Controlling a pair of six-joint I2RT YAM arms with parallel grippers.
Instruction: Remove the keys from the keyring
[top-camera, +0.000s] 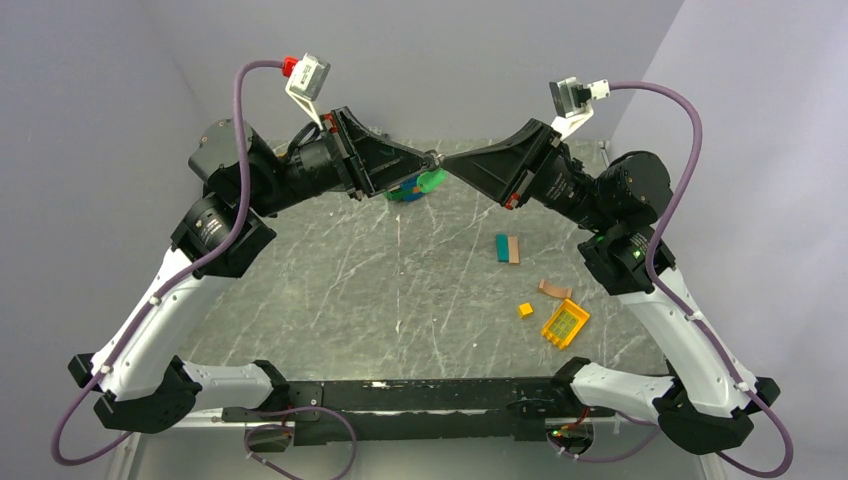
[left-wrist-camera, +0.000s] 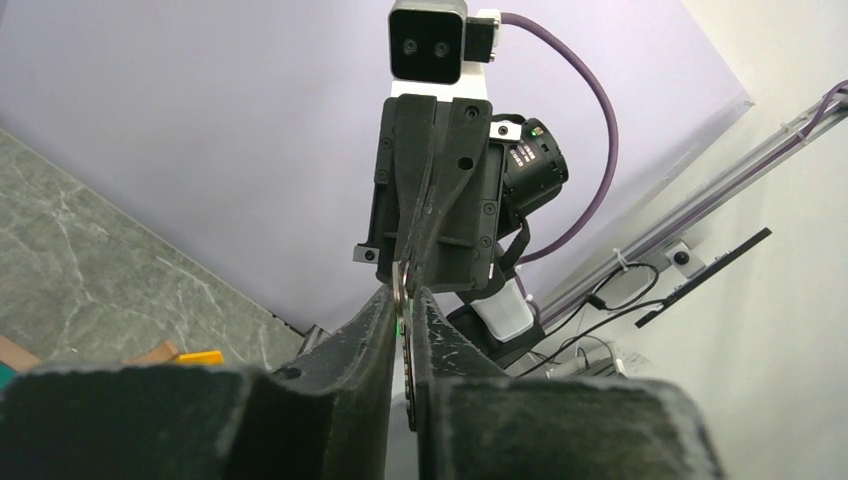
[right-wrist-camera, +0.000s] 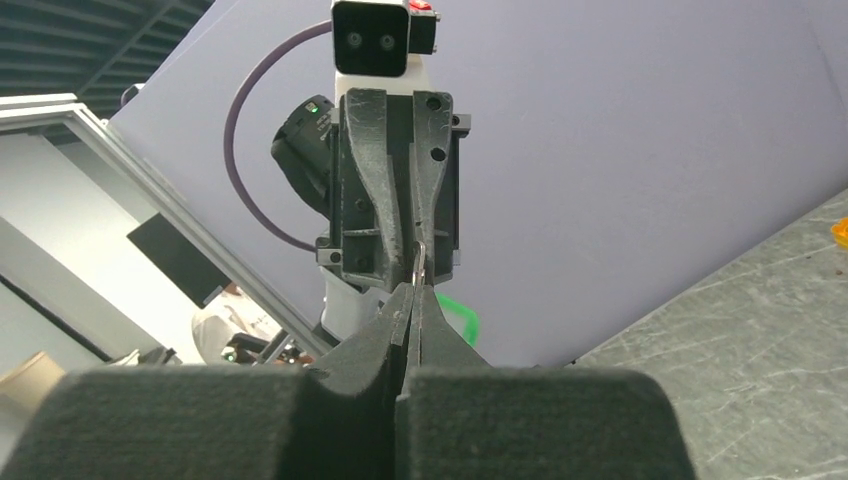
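Note:
Both arms meet tip to tip high over the back of the table. My left gripper (top-camera: 427, 159) (left-wrist-camera: 402, 293) is slightly open around a thin dark key (left-wrist-camera: 408, 358) standing edge-on between its pads. The silver keyring (left-wrist-camera: 399, 278) (right-wrist-camera: 420, 260) shows just past the tips. My right gripper (top-camera: 446, 164) (right-wrist-camera: 414, 289) faces it and is shut on the keyring. A green key head (top-camera: 431, 181) (right-wrist-camera: 462, 316) hangs below the meeting point. How the key sits on the ring is hidden by the fingers.
On the right of the grey marble table (top-camera: 330, 290) lie a teal and tan block pair (top-camera: 508, 248), a tan piece (top-camera: 554, 289), a small yellow cube (top-camera: 525, 310) and a yellow gridded block (top-camera: 565, 324). Grey walls close the back and sides.

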